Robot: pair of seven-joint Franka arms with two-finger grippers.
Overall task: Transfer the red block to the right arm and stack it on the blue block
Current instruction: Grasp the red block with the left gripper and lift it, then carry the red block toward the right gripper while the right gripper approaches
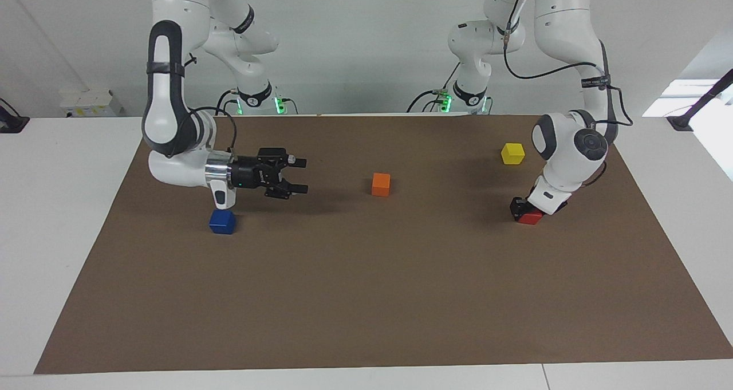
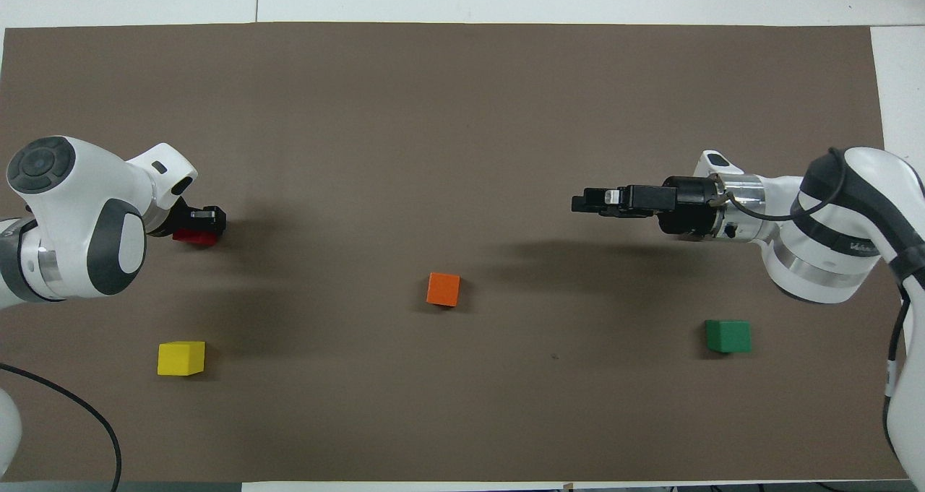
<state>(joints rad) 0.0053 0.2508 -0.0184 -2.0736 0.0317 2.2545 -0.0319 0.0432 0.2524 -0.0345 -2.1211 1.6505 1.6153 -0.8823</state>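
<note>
Facing view: the left gripper (image 1: 524,209) is closing on the red block (image 1: 531,217), apparently not yet lifted off the mat (image 1: 366,298); the right gripper (image 1: 299,176) is hanging open above the mat, the blue block (image 1: 222,221) under its wrist. Overhead view: handover and stacking are both remaining.

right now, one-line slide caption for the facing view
Left gripper closing on the red block on the mat; right gripper open in the air, blue block waiting.
</note>
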